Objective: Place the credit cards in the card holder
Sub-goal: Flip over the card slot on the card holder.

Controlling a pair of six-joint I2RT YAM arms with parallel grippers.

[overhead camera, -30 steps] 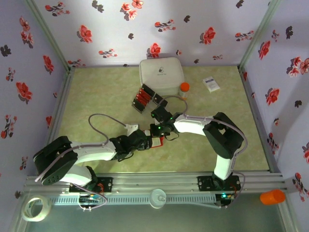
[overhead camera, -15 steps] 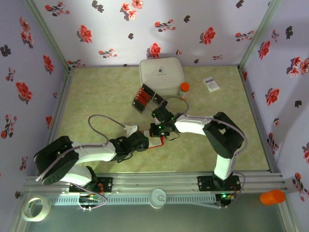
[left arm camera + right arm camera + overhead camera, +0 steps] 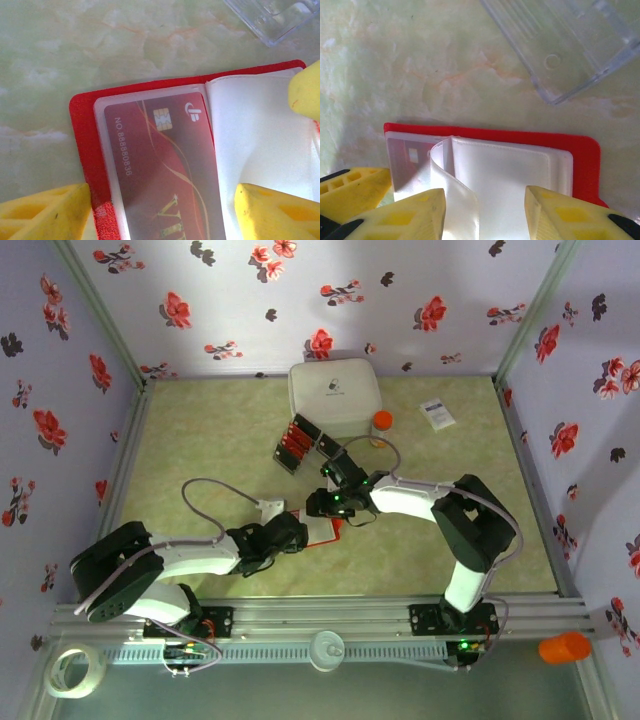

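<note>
The red card holder (image 3: 322, 530) lies open on the table, pale pockets up. A red credit card (image 3: 160, 170) with a chip and gold lettering sits inside its clear left sleeve. My left gripper (image 3: 160, 215) is open, its yellow fingers (image 3: 45, 212) straddling that left half. My right gripper (image 3: 485, 215) is open over the card holder's (image 3: 580, 155) white right pages, and one sleeve (image 3: 455, 200) curls up between its fingers. More red and black credit cards (image 3: 295, 440) rest in a clear plastic rack behind. The two grippers, left (image 3: 292, 533) and right (image 3: 322, 505), meet at the card holder.
A clear plastic case (image 3: 570, 40) lies just beyond the holder. A big white lidded box (image 3: 333, 395), an orange-capped bottle (image 3: 381, 425) and a small white printed box (image 3: 437, 413) stand at the back. Floral walls enclose the table.
My right wrist has swung a little back and to the right, and more of the holder's pale inside now shows. The left arm has barely moved.
</note>
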